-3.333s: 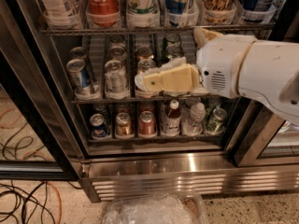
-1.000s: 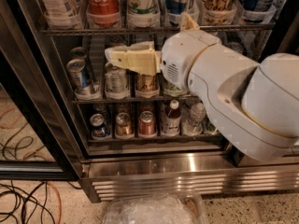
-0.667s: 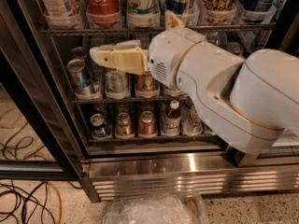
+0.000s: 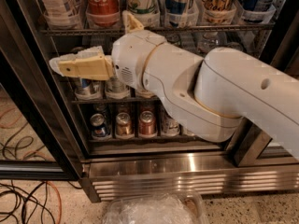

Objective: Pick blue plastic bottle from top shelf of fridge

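Observation:
The blue plastic bottle (image 4: pixel 57 3) stands at the far left of the top shelf (image 4: pixel 187 28), a grey wire rack; only its lower part with the whitish, blue-checked label shows, and its cap is out of view. My gripper (image 4: pixel 60 66) points left in front of the can rack, just below the top shelf and a little below the bottle, apart from it. It holds nothing that I can see. My white arm (image 4: pixel 210 87) crosses the open front of the fridge (image 4: pixel 42 111) from the right and hides much of the middle rack.
A red Coca-Cola can (image 4: pixel 102 0) stands right of the blue bottle, with more cans along the shelf. Small cans (image 4: pixel 124 124) fill the lower racks. The steel louvred base (image 4: pixel 187 178) is below. Cables (image 4: pixel 23 204) lie on the floor at left; a clear plastic bag (image 4: pixel 154 211) at the bottom.
My arm has swung left and slightly up across the fridge front; the gripper went from the middle of the can rack to its left end, under the blue bottle.

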You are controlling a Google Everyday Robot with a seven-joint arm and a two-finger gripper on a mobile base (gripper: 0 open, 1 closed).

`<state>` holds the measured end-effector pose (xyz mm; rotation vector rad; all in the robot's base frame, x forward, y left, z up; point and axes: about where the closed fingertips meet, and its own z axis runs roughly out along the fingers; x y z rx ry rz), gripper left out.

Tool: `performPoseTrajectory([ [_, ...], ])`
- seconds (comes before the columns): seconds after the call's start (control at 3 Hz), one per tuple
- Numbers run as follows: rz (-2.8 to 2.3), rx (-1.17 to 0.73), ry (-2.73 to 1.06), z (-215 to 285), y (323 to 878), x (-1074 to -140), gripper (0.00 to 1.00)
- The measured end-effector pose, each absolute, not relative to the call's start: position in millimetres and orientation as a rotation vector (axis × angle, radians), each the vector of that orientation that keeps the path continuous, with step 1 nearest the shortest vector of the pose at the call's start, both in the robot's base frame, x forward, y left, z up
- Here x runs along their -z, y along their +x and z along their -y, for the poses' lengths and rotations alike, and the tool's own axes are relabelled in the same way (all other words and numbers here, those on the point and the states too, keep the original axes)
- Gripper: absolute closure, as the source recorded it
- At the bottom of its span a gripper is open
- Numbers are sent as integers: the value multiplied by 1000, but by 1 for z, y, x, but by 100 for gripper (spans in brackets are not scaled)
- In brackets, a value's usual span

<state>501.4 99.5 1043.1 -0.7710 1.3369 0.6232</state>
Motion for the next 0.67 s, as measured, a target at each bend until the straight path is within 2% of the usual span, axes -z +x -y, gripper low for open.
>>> performPoseTrajectory([
  [0.33, -1291, -638, -833, -123, 495, -1043, 0],
  [0.67, -1291, -638, -833, -123, 495, -1043, 0],
])
